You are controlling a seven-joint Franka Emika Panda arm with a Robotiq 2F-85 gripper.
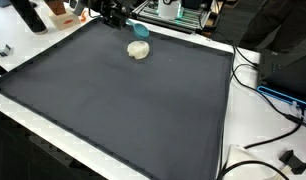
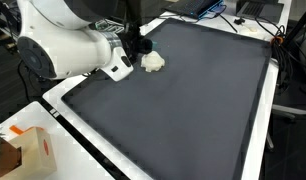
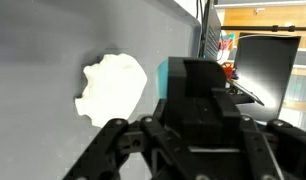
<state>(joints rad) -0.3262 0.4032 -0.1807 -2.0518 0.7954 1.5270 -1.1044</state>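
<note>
- Gripper [image 3: 205, 88] sits low over the far end of the dark mat [image 1: 123, 110]. In the wrist view its fingers merge into one black mass, but they are clamped on the spoon.
- Teal spoon [image 3: 173, 78]: directly against that black mass in the wrist view, and just beside the gripper [image 1: 120, 19] in an exterior view, where the spoon [image 1: 140, 31] is held up above the mat's far end. The gripper holds it.
- White crumpled lump [image 1: 139, 50]: on the mat, just beside the spoon on its inner side. In an exterior view it [image 2: 153, 62] is nearly touching the gripper [image 2: 136, 47].
- Risk, as judged: spoon and lump crowd each other, so lowering the spoon could nudge or snag the lump. The lump looks soft and could drag along.
- Risk: the spoon is near the far edge, so letting go there could send it off the mat into the clutter behind.
- Edges: a white table border [image 1: 231, 100] frames the mat, and cables [image 1: 268, 110] trail beyond one side.
- Room: the mat's middle and near half lie open, well apart from both objects.
</note>
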